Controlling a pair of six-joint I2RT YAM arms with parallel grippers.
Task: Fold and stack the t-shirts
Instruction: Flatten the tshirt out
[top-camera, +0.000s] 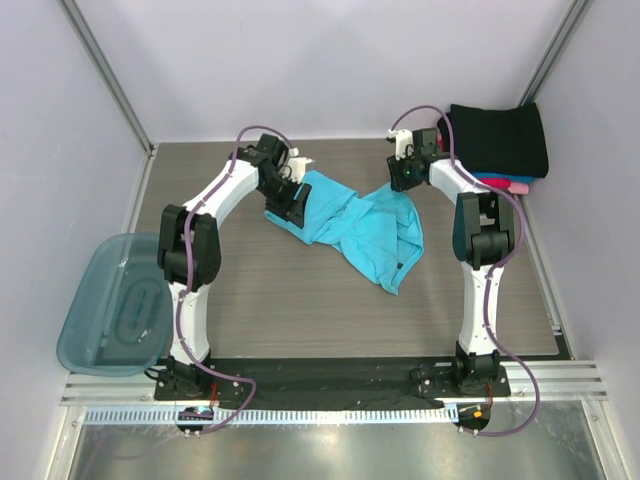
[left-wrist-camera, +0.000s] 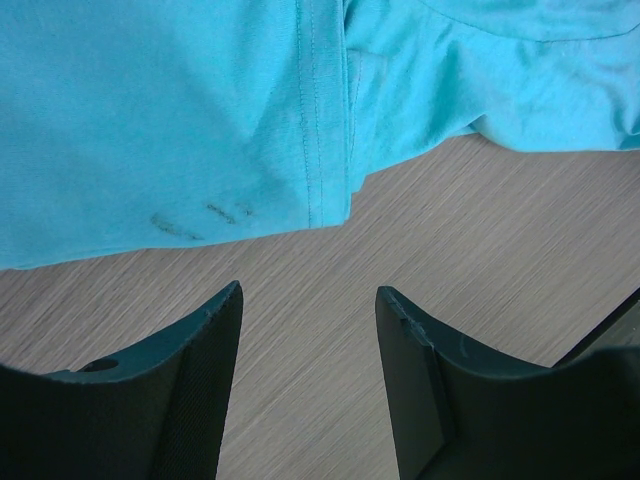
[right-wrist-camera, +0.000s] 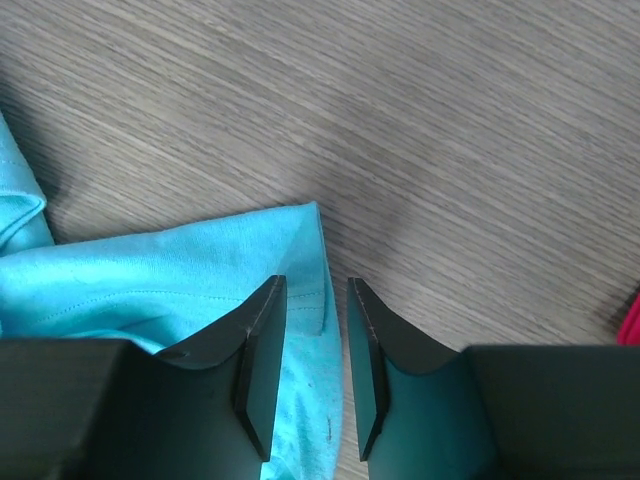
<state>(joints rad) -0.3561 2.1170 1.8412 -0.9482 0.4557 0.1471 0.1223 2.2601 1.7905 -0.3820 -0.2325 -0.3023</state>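
- Where the table (top-camera: 300, 310) meets the left wall, a translucent blue-grey bin (top-camera: 110, 305) sits at the near left, well apart from the cloth.
- The left gripper (top-camera: 292, 205) hangs at the turquoise t-shirt's left edge; its wrist view shows the fingers (left-wrist-camera: 215, 330) spread wide over bare wood, nothing between them, the hem just beyond their tips.
- The turquoise t-shirt (top-camera: 365, 225) lies crumpled and unfolded on the middle of the table, between the two grippers.
- The right gripper (right-wrist-camera: 315, 290) sits over the shirt's far right corner; its fingers stand close with a narrow gap, cloth showing beneath; whether they pinch it cannot be told.
- At the far right corner rests a folded stack; a black t-shirt (top-camera: 500, 140) tops it, with blue (top-camera: 497, 178) and pink (top-camera: 517, 186) edges below.
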